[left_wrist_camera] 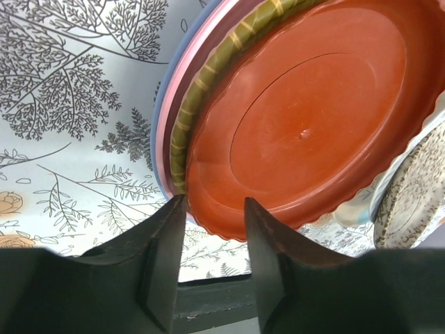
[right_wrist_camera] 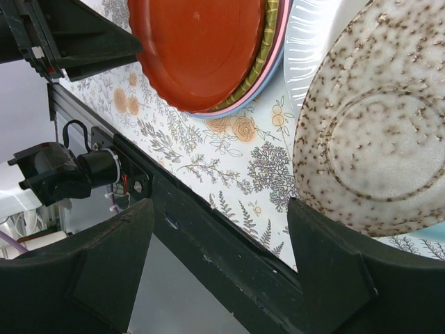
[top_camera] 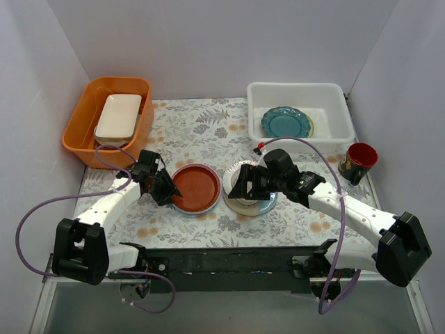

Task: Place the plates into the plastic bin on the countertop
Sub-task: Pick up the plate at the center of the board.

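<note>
A red-brown plate (top_camera: 197, 188) tops a stack at mid-table, over olive (left_wrist_camera: 208, 69), pink (left_wrist_camera: 172, 104) and blue (left_wrist_camera: 157, 118) plates. My left gripper (top_camera: 163, 188) stands at that stack's left edge. Its fingers (left_wrist_camera: 167, 236) straddle the red-brown plate's (left_wrist_camera: 306, 125) rim, still slightly apart. My right gripper (top_camera: 243, 184) hangs wide open over a second stack. One of its fingertips (right_wrist_camera: 327, 243) is at the near rim of a speckled plate (right_wrist_camera: 375, 139), the other over the table beside it. A teal plate (top_camera: 286, 122) lies in the plastic bin (top_camera: 299, 87) at the back right of the countertop (top_camera: 201, 129).
An orange tub (top_camera: 80, 136) at the back left holds a white rectangular dish (top_camera: 118, 116). A dark red mug (top_camera: 360, 158) stands right of the bin. A black rail (right_wrist_camera: 229, 236) runs along the near table edge. Purple-white walls close the sides and back.
</note>
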